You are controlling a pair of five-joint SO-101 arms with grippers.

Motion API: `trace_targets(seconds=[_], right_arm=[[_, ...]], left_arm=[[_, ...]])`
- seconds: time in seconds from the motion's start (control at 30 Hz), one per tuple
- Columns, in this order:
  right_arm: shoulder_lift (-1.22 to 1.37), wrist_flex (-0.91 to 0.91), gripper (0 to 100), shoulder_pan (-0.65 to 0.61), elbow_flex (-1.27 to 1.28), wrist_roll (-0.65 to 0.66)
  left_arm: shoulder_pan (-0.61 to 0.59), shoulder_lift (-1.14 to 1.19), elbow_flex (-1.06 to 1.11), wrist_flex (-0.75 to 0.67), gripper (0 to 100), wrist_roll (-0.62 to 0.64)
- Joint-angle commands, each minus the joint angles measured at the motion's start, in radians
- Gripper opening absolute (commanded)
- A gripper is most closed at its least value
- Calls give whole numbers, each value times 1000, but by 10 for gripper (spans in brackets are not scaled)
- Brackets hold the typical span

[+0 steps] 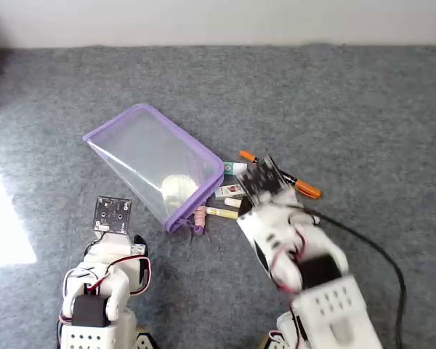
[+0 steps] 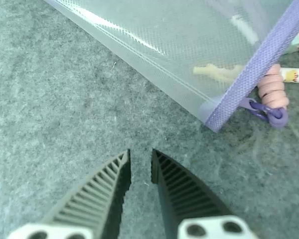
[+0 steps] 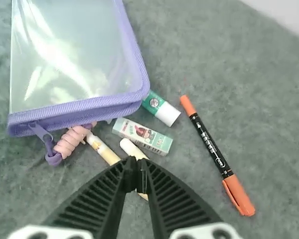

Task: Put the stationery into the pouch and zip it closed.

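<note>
Pick-up step, I judge: stationery (image 3: 142, 135) lies just right of the pouch (image 1: 149, 156), right end effector (image 3: 136, 172) closed and empty above it, left end effector (image 2: 139, 169) slightly open near the pouch's corner; next, the right must open and grasp.

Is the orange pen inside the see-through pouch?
No, the orange pen lies on the grey mat, outside the pouch and apart from its purple edge.

Overhead camera looks down; close wrist cameras share pouch (image 1: 152, 156).
</note>
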Motion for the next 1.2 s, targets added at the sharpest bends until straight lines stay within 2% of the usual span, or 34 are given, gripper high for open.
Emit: trace_targets(seconds=[0.0,0.33,0.6,0.93,1.17], right_arm=[[291,-18,8,12,-167,9],[963,-145,9,56,-563,15],[1362,-145,9,27,-891,17],[1492,-59,11,-202,-1238,11],[1492,108,12,-252,-1335,14]], left_arm=[[2,-8,-5,8,70,6],[2,-8,-5,8,70,6],[2,-8,-5,8,70,6],[2,-8,-5,8,70,6],[2,-8,-5,8,70,6]])
